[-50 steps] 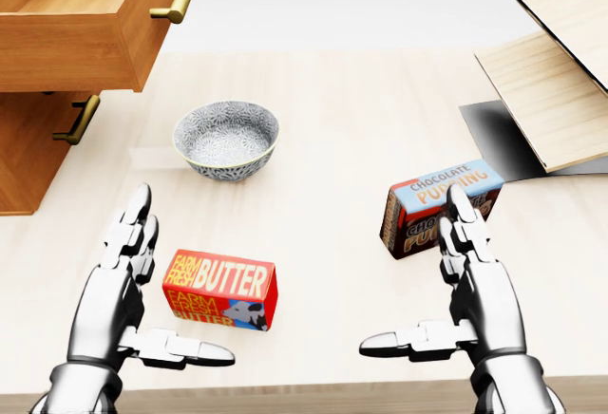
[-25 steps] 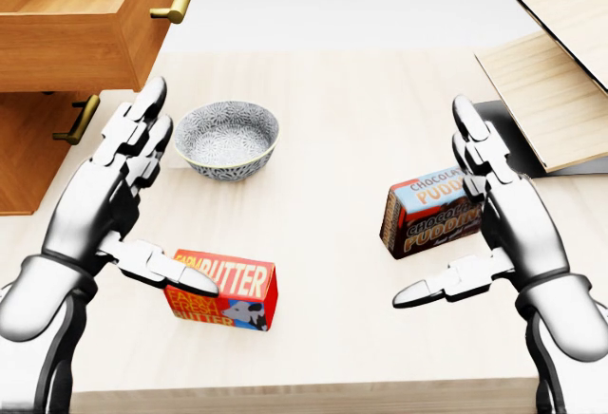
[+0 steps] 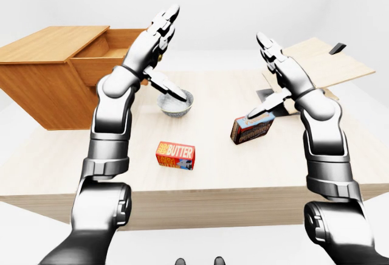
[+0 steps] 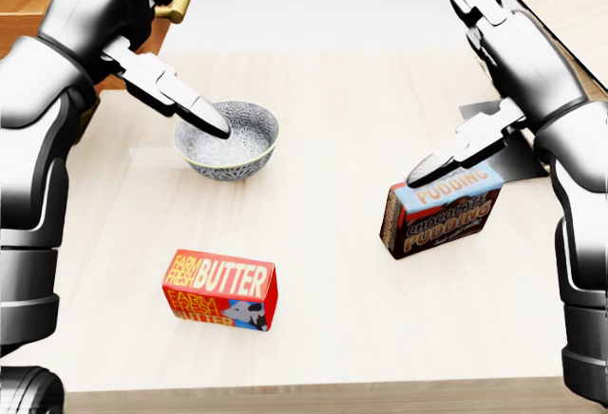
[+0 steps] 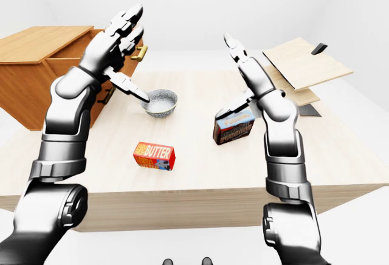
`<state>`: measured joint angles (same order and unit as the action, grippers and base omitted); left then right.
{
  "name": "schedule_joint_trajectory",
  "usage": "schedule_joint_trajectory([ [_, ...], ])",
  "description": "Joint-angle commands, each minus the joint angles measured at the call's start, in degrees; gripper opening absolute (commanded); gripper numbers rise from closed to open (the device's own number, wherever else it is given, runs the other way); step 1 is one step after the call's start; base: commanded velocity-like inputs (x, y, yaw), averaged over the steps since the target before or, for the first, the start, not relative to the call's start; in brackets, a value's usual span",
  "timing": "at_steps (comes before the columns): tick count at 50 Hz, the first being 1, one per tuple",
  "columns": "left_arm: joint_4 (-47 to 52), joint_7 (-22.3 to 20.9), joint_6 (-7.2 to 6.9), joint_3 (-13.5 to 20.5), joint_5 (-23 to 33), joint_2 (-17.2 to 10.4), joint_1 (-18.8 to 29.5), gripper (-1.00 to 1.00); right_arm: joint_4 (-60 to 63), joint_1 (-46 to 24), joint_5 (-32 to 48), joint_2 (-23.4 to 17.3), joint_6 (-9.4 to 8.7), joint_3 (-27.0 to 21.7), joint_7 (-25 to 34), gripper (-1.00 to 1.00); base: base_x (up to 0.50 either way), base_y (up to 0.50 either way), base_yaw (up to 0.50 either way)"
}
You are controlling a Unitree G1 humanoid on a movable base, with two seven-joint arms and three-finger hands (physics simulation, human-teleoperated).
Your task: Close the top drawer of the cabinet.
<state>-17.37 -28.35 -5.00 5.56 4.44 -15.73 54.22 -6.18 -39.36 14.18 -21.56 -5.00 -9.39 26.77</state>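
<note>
Left hand (image 5: 112, 43) raised, fingers spread wide, beside open top drawer (image 3: 100, 58) of wooden cabinet (image 3: 45, 76) | right hand (image 3: 282, 73) raised, spread wide, holding nothing | bowl (image 4: 226, 139), butter box (image 4: 220, 290), pudding box (image 4: 442, 207) on table (image 4: 332, 101)

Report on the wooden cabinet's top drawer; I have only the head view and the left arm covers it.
Observer: In the left-eye view the top drawer stands pulled well out of the light-brown wooden cabinet, its inside showing.
Operator: Place the left robot hand against it.
Observer: The left robot hand is raised, fingers open, by the drawer's front panel. In the right-eye view the brass handle shows just to the right of the hand. I cannot tell whether they touch.
</note>
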Motion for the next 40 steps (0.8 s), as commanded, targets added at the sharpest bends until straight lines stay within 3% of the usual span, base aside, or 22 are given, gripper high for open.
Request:
schedule_joint_trajectory([
  [1, -13.64, -0.41, 0.00, 0.07, 1.36, -2.08, 13.91, 1.00, -9.90, -12.68, 2.97, -3.32, 0.00, 0.46, 1.58, 1.00, 0.00, 0.00, 0.00],
  [5, -11.15, 0.21, 0.00, 0.34, 0.99, -2.23, 13.42, 1.00, -11.39, -15.26, 2.78, -3.67, 0.00, 0.34, 1.13, 1.00, 0.00, 0.00, 0.00],
  [13, -10.47, 2.66, 0.00, 0.63, -0.04, -1.76, 12.36, 1.00, -9.58, -14.05, 3.04, -3.56, 0.00, 0.60, 1.39, 1.00, 0.00, 0.00, 0.00],
  [22, -2.24, 1.75, 0.00, 0.41, -0.86, -1.59, 6.49, 1.00, -6.64, -12.50, 2.48, -3.49, 0.00, 0.30, 2.09, 1.00, 0.00, 0.00, 0.00],
  [40, -5.50, 2.65, 0.00, 0.36, 0.08, -1.81, 6.89, 1.00, -3.89, -11.82, 2.68, -3.15, 0.00, 0.33, 2.36, 1.00, 0.10, 0.00, 0.00],
])
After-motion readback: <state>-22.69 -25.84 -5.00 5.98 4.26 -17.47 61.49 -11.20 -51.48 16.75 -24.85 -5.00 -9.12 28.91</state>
